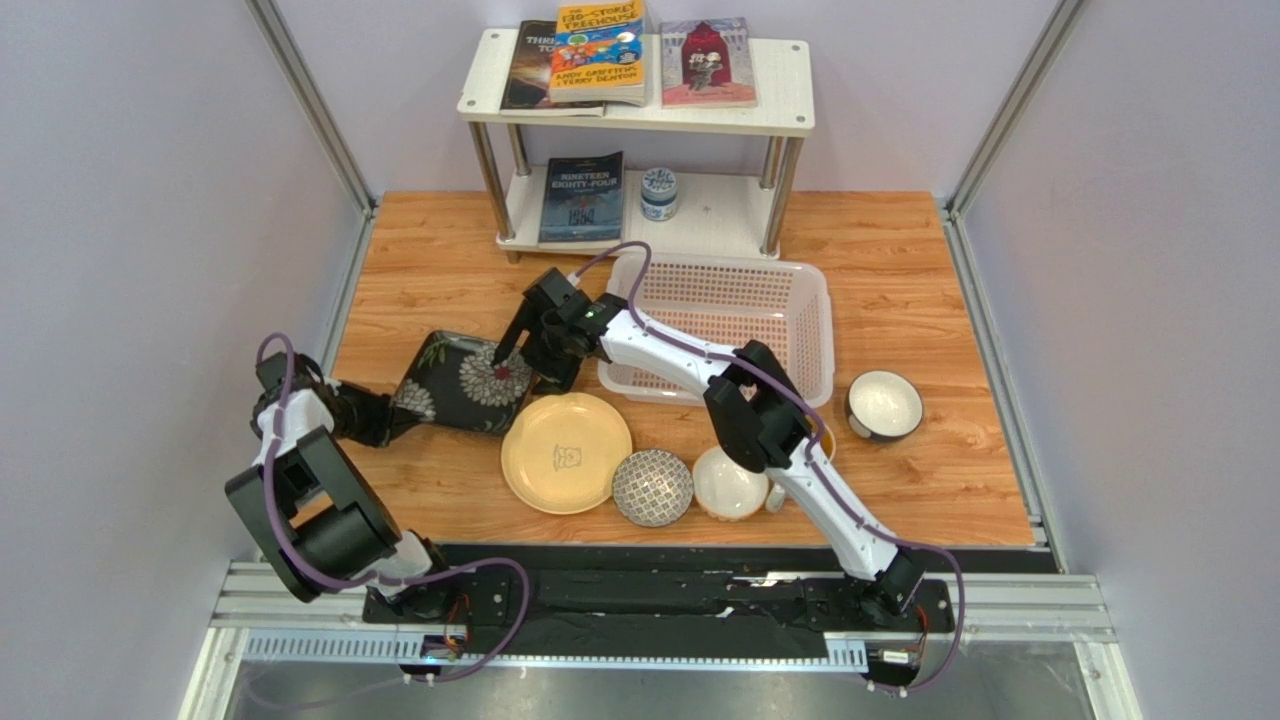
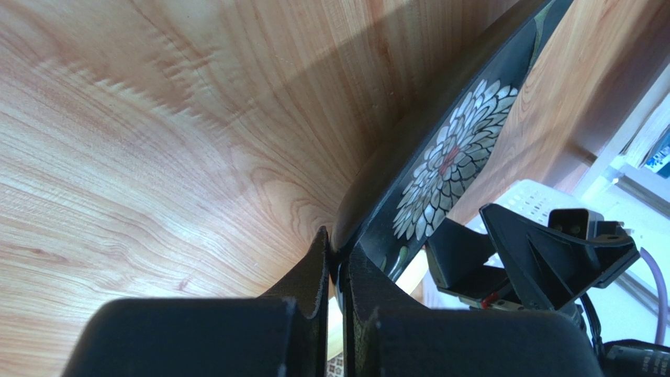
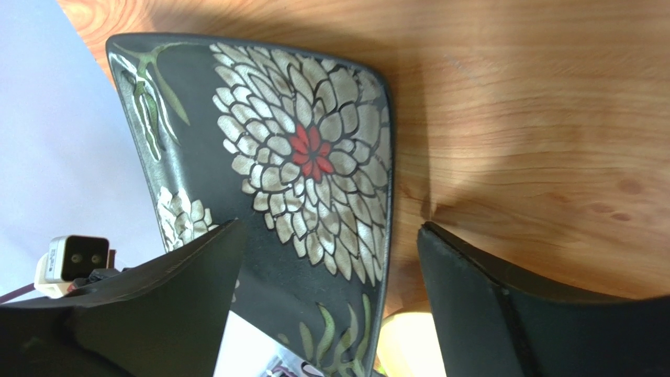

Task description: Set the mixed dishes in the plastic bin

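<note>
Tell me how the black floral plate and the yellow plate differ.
The black floral plate is square; the yellow plate is round. The black floral plate is clamped at its edge by the left end effector; the yellow plate lies free. Both are outside the plastic bin.

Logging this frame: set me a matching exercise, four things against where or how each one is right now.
1. black floral plate
2. round yellow plate
3. plastic bin
4. right gripper

A. open, at the floral plate's edge
B. no dishes seen inside
C. pinched at its rim by the left gripper
D. flat on the table, beside the grey-patterned bowl

Pairs: 1-C, 2-D, 3-B, 4-A
</note>
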Controlling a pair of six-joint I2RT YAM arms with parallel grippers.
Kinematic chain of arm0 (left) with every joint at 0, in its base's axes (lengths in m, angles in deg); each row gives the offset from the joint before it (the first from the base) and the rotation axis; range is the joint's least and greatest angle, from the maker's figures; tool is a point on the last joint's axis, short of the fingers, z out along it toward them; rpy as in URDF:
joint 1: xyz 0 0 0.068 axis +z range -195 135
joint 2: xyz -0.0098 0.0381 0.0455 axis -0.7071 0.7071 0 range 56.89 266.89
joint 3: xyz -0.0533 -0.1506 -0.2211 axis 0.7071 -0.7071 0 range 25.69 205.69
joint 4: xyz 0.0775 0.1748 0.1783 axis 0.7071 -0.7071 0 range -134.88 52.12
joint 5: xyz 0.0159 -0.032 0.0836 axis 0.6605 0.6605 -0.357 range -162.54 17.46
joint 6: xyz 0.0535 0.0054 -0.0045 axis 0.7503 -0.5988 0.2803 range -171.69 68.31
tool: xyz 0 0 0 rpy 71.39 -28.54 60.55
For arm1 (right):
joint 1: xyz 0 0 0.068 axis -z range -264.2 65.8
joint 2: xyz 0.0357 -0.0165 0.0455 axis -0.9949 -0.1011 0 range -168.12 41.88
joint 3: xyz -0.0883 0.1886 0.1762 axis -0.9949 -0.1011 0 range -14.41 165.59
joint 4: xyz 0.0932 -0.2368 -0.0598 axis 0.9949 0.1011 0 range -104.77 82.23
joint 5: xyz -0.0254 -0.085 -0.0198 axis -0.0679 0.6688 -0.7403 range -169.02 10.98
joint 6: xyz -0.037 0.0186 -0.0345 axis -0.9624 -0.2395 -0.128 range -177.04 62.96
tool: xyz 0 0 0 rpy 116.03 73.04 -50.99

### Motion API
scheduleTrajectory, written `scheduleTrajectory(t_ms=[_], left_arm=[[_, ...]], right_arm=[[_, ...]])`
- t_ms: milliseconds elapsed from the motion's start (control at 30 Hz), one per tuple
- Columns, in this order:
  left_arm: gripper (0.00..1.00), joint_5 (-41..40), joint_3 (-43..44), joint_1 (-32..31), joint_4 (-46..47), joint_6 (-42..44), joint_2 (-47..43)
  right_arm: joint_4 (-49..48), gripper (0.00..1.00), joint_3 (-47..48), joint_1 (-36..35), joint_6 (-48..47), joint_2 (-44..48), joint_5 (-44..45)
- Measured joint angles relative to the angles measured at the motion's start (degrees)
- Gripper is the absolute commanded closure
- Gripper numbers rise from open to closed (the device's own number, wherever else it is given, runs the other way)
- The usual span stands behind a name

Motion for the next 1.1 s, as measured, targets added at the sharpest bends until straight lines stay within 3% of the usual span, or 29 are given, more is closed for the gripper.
scheduleTrajectory(t_ms=[500,600,733,1100], left_arm=[[1.0,0.5,-1.44,-2.1,2.14,-0.39,-0.61],[1.0,0.42,-1.2,-2.1,1.88,-0.11,-0.5],[1.0,0.26,0.15,-1.92,1.25,0.68,0.55],[0.99,-1.09,0.37,-0.7,0.87,-1.07,1.49]], right_arm=[[-3.39,0.44,-1.88,-0.5,3.06,-1.27,-0.74],[-3.54,0.56,-2.23,-0.39,2.95,-1.25,-1.07],[-3.21,0.97,-2.54,-0.28,2.27,-1.33,-1.11],[-7.78,1.0,-3.39,0.61,0.07,-1.46,-4.09]])
